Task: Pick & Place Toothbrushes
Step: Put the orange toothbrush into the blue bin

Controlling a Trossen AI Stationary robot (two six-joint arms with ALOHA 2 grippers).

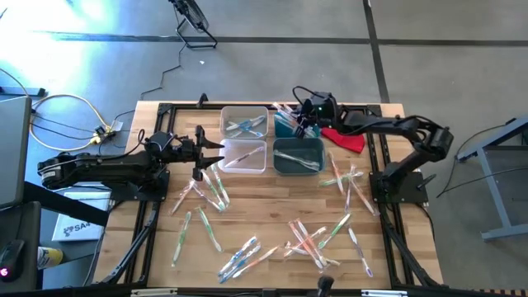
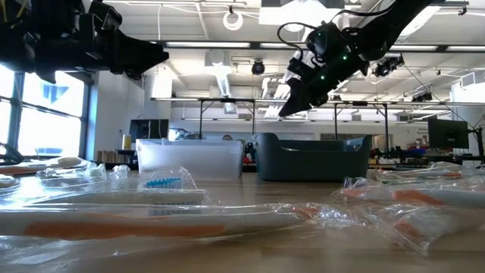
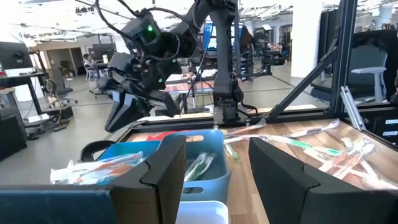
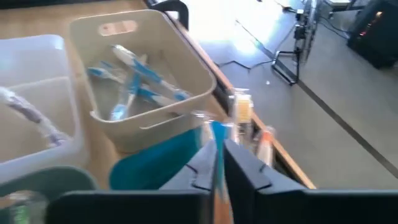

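Many wrapped toothbrushes lie scattered on the wooden table. Four bins stand at the far middle: a pale bin with blue brushes, a clear bin, a blue bin and a dark teal bin. My right gripper hangs over the blue bin, shut on one toothbrush. My left gripper waits open, left of the clear bin, with nothing between its fingers. My right gripper pinches one thin toothbrush between its two fingers. The brush lies along the fingers: its blue end sticks out past the fingertips and an orange stretch runs back between them. The fingers slant downward, and the brush is lifted clear above the blue bin.
A red cloth-like piece lies right of the bins, under the right arm. Black frame rails run along the table's left, right and far sides. Wrapped brushes crowd the near half of the table.
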